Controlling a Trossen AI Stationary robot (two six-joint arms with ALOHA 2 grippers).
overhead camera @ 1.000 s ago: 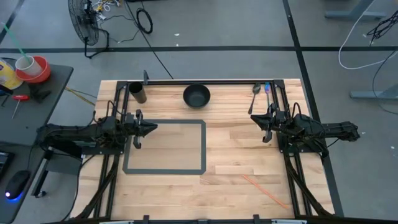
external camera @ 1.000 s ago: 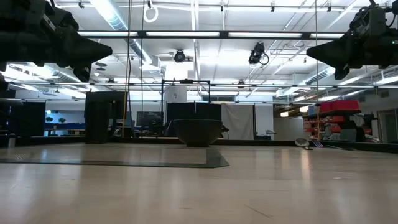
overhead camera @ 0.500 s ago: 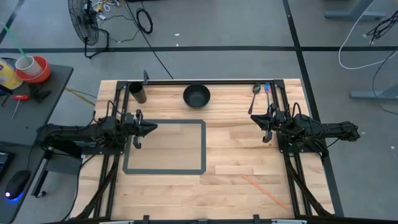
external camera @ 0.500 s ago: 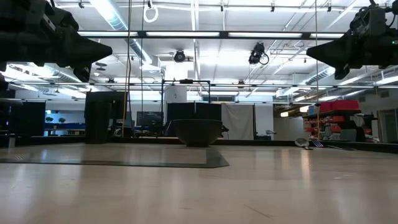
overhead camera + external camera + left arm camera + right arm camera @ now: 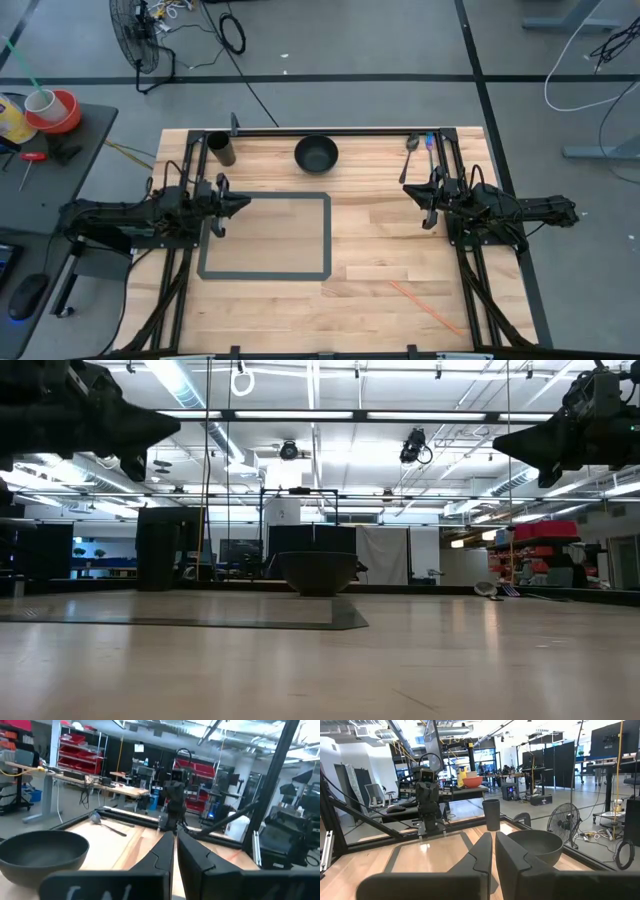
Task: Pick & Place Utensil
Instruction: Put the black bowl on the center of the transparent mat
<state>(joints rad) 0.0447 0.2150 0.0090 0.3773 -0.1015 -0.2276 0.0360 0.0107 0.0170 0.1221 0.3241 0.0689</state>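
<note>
A metal spoon (image 5: 411, 145) and a blue-handled utensil (image 5: 430, 141) lie flat at the table's far right corner; the spoon (image 5: 106, 822) also shows in the left wrist view. A black bowl (image 5: 316, 154) stands at the far edge's middle, and a dark cup (image 5: 221, 150) stands upright to its left. My left gripper (image 5: 246, 203) hovers shut above the left side of the grey taped rectangle (image 5: 327, 235). My right gripper (image 5: 405, 190) hovers shut over the right half of the table, nearer than the utensils. Both hang well above the tabletop in the low view, left gripper (image 5: 175, 428) and right gripper (image 5: 497, 445).
A thin orange stick (image 5: 425, 305) lies near the table's near right corner. Black frame rails (image 5: 370, 133) run along the far edge and both sides. Off the table stand a fan (image 5: 135, 40) and a side table with a red-and-white cup (image 5: 50, 108).
My left gripper has risen a little above the table, staying shut. The right arm and all the objects have kept still.
</note>
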